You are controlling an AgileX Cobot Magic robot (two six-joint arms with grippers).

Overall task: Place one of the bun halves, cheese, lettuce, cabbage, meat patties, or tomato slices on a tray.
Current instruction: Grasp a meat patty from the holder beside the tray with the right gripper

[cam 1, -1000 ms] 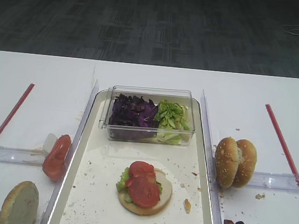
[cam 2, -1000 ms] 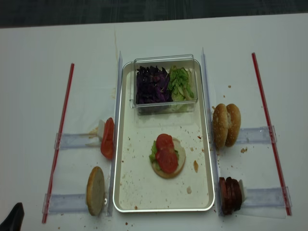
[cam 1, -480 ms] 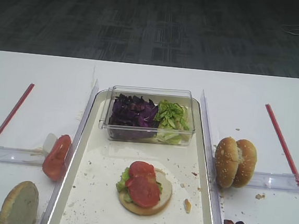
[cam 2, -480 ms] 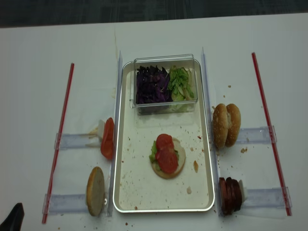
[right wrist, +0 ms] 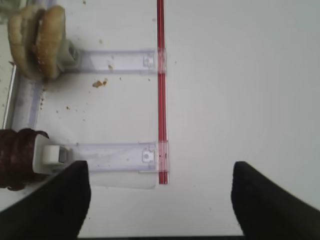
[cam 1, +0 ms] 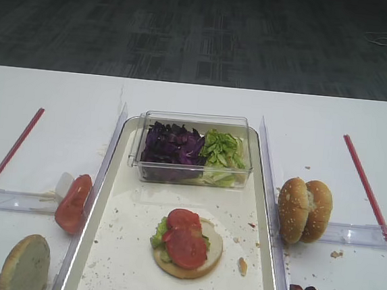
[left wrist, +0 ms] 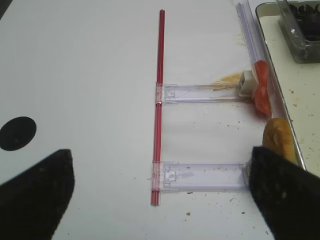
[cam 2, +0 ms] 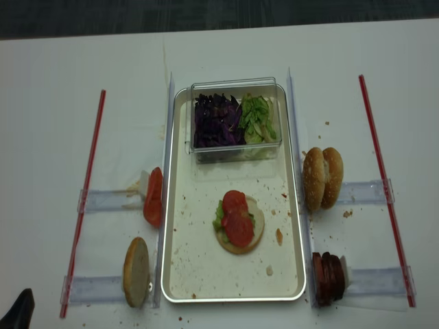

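The right gripper [right wrist: 159, 200] hangs above bare tabletop [right wrist: 240, 75] with its 2 fingers spread wide and nothing between them. The meat patties [right wrist: 17, 157] lie just to its left, toward the tray, standing on edge in a short row against a white stop on a clear rail [right wrist: 110, 155]; the row's long axis runs along that rail, toward the gripper. By my judgement the right arm is the nearer one for a patty, and a sideways reach along the rail would meet it.

The left gripper [left wrist: 160, 195] also stands open and empty over the tabletop, with the tomato slices [left wrist: 261, 95] and a flat bun half [left wrist: 279, 142] off to its right.

The tray [cam 2: 180, 274] lies in the middle, long axis running away from the robot. On it sits 1 bun base [cam 2: 248, 241] carrying lettuce [cam 2: 218, 221] and 2 tomato slices. A clear box [cam 2: 236, 154] at the far end holds cabbage [cam 2: 216, 120] and more lettuce. Beside the tray: 2 seeded bun halves [cam 2: 322, 177], about 3 patties, 1 flat half.
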